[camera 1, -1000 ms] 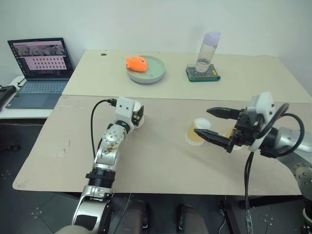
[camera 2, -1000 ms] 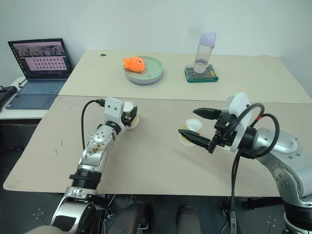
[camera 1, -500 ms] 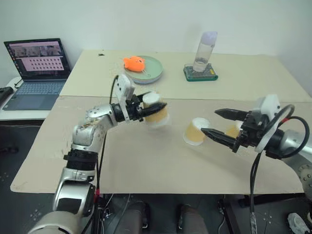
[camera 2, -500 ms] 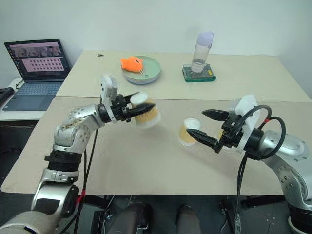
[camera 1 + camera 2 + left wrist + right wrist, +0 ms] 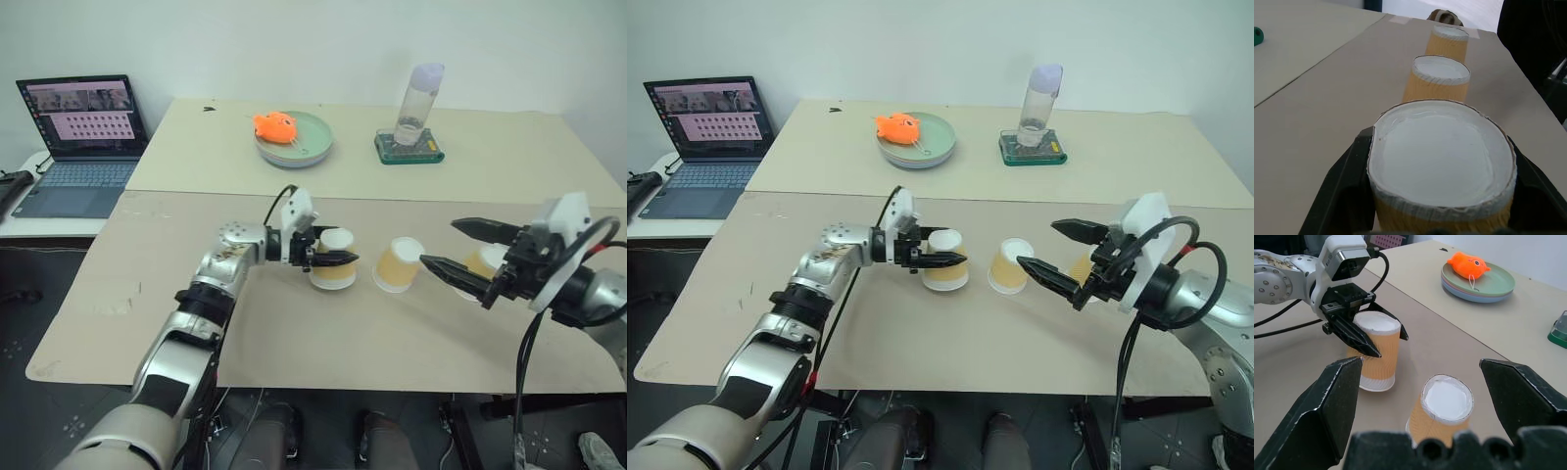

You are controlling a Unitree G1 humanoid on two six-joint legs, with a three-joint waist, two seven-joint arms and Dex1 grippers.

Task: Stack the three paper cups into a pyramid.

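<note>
The left arm is extended forward over the table with the wrist bent toward the robot's right, so that the left gripper [image 5: 331, 260] is pointed nearly level to the right. Its two black fingers are clamped on a paper cup [image 5: 333, 271]. The right arm is held out at the right side, and the right gripper [image 5: 466, 252] is directed leftward with its fingers spread wide, nothing being held between them.
</note>
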